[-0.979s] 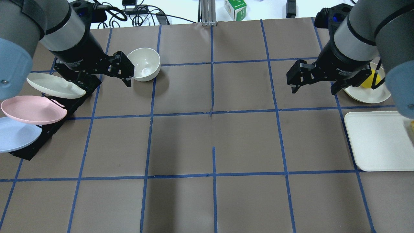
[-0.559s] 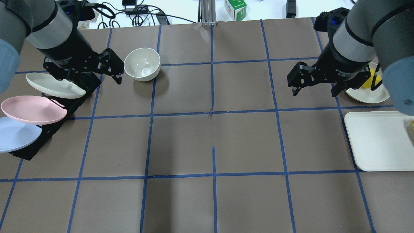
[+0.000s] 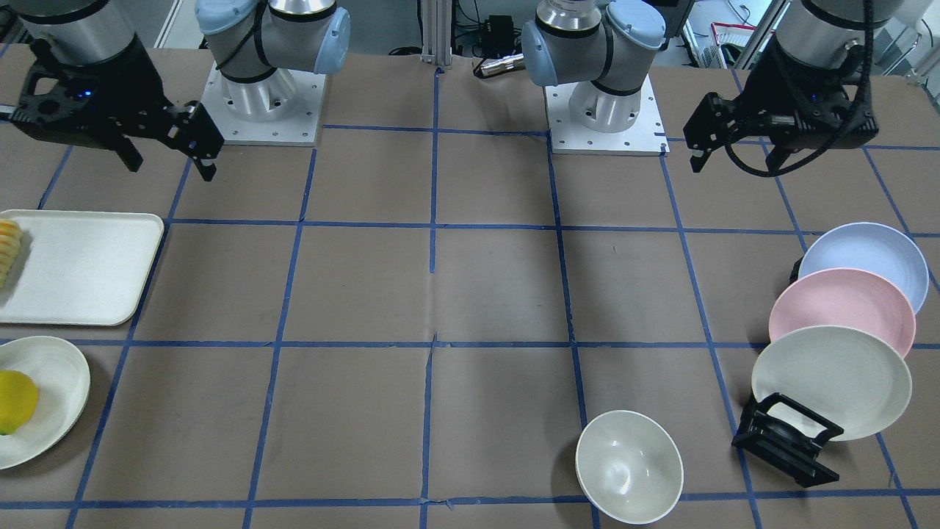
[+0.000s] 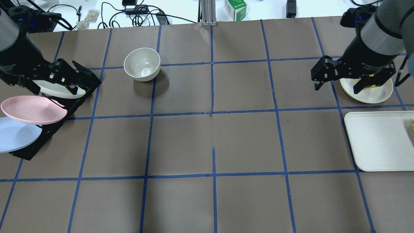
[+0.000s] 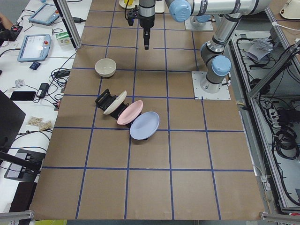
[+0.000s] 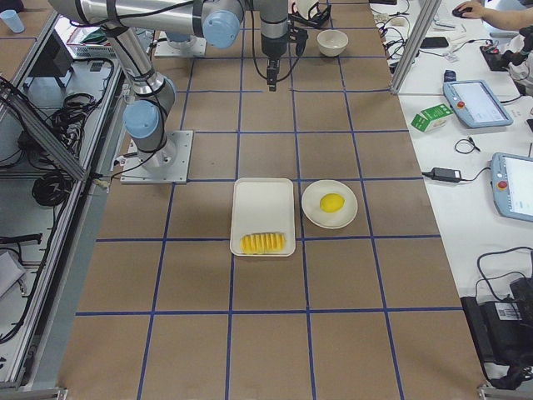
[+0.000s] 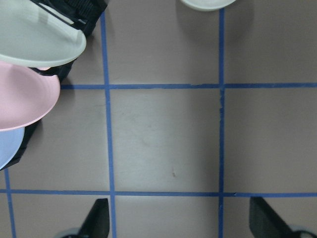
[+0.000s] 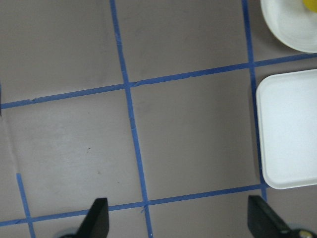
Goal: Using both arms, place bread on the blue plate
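The bread (image 6: 263,243), a ridged yellow and orange loaf, lies on the outer end of the white tray (image 6: 262,204); it also shows at the front view's left edge (image 3: 6,250). The blue plate (image 4: 13,136) leans in a black rack beside the pink plate (image 4: 32,110); it also shows in the front view (image 3: 866,257) and the left wrist view (image 7: 6,148). My left gripper (image 4: 53,85) hangs open and empty high above the table beside the rack. My right gripper (image 4: 337,88) hangs open and empty beside the lemon plate.
A white bowl (image 4: 142,64) stands at the far left-centre. An off-white plate (image 3: 51,382) holding a yellow lemon (image 3: 15,400) sits beyond the tray. The black rack (image 3: 786,441) holds three tilted plates. Cables and a green box (image 4: 235,9) lie past the table's far edge.
Both arms have swung outward. My left gripper moved left from beside the bowl to over the table beside the rack. My right gripper moved right towards the lemon plate. Both stay open.
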You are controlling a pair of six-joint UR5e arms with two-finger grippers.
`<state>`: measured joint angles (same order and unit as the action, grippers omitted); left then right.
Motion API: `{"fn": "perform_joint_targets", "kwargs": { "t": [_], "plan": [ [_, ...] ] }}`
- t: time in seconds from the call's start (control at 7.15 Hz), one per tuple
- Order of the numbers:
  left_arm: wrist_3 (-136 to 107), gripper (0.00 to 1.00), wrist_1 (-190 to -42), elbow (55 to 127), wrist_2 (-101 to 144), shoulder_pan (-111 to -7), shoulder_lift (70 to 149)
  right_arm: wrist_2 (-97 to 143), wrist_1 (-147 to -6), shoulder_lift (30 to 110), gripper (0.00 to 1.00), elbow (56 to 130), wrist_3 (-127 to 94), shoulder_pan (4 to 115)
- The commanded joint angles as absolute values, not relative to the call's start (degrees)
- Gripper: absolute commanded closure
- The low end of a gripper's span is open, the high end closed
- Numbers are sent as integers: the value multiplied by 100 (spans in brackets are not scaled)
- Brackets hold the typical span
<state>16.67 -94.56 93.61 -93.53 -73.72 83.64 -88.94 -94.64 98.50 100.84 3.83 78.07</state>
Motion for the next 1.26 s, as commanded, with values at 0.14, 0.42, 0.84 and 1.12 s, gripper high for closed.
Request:
{"fn": "perform_joint_targets", "kwargs": {
  "t": [0.14, 0.42, 0.84, 1.12],
  "plan": [
    [1978, 0, -9721, 9413, -9352, -5517, 8524, -8964, -9510, 9660, 0, 10099, 2088, 6429],
    [1986, 0, -8395, 9457, -9377, -4845, 8954, -8991, -9571, 9248, 0, 10099, 2828, 5481],
    [1863, 0, -7842, 9755, -9360, -3344, 9771, -9017, -10340, 8799, 0, 10387, 4292, 4485],
    [1680, 0, -6815, 10044, -9735, -3261, 10219, -9131, -11097, 8256, 0, 10555, 5269, 3948]
  ]
}}
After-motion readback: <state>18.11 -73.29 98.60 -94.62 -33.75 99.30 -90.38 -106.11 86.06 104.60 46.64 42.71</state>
